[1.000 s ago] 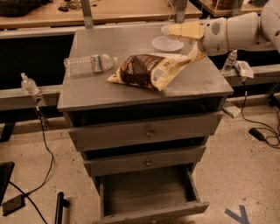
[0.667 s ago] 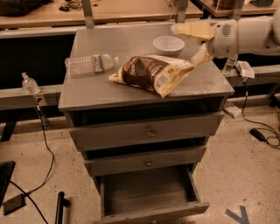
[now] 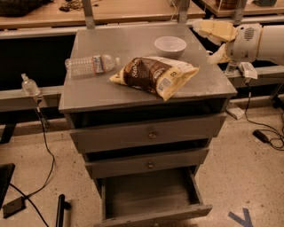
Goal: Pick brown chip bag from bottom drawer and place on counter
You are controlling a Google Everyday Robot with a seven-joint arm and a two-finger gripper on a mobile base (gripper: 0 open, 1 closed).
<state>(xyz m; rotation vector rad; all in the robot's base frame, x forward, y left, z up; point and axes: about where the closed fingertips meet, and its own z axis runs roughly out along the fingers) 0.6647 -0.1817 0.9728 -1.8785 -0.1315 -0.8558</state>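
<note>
The brown chip bag (image 3: 153, 75) lies flat on the grey counter (image 3: 120, 42), toward its front right, with one cream end pointing at the right edge. My gripper (image 3: 203, 42) hangs open just past the counter's right edge, holding nothing, a short gap from the bag. Its cream fingers (image 3: 217, 30) stand spread one above the other. The bottom drawer (image 3: 151, 195) is pulled out and its inside shows bare.
A clear water bottle (image 3: 88, 65) lies on the counter's left side and a white bowl (image 3: 170, 45) stands at the back right. Two upper drawers (image 3: 151, 133) sit slightly ajar. Cables (image 3: 266, 135) run on the floor at the right; tan tables (image 3: 120, 11) stand behind.
My gripper has drawn back to the right, off the bag's right end and past the counter's edge. The bag stays lying where it was.
</note>
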